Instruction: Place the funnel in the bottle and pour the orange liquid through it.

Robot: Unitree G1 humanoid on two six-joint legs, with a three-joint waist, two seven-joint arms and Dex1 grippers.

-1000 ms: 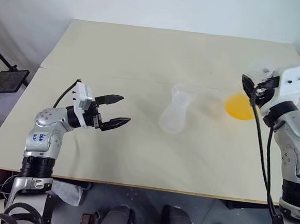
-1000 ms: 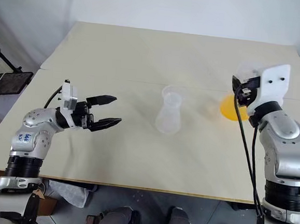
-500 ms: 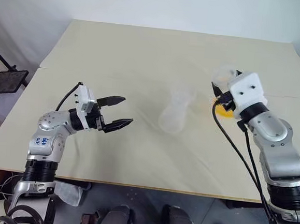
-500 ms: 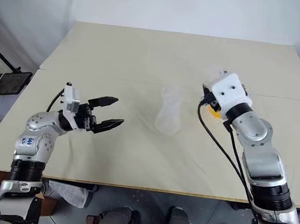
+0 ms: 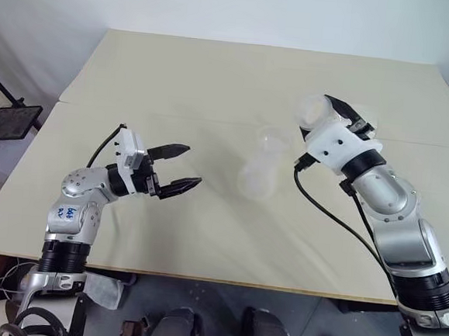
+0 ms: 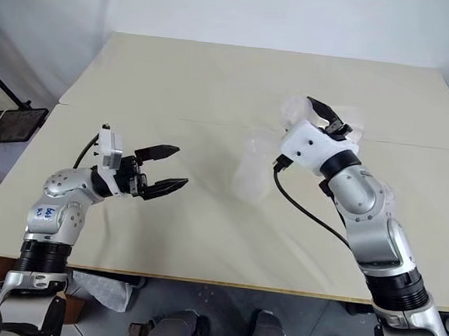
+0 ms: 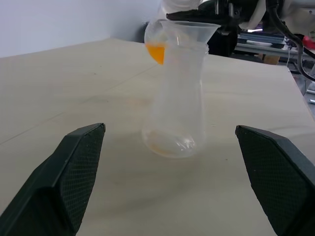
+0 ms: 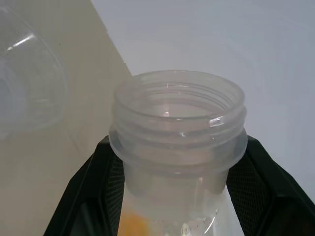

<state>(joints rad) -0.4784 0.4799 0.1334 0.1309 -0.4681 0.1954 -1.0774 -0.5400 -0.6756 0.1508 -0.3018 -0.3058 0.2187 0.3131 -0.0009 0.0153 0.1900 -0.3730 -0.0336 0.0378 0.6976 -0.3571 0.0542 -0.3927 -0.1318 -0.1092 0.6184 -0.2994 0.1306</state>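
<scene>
Two grippers were in play, and we had each doing a different job: our right gripper [image 8: 170, 162] was clamped on the threaded neck of a clear flask [image 8: 178, 129], tipped up near the middle of the table [image 5: 216, 82], while our left gripper [image 5: 179, 167] hung spread wide and empty, well apart from everything. We could see the bottle [image 7: 178, 103] standing upright on the table between the two arms, with the funnel [image 7: 193, 30] seated in its neck and the flask just beside that rim. We judged both vessels light, thin and slick plastic, easy to knock over, so the bottle's neck looked the safest place for the free hand to steady it. Our left wrist view gave what the head views blurred: the orange liquid [image 7: 157, 51] pooled in the flask's lowered shoulder, and a faint orange tint at the bottle's base. Our right wrist view added the flask's open mouth and a trace of orange low inside it.
</scene>
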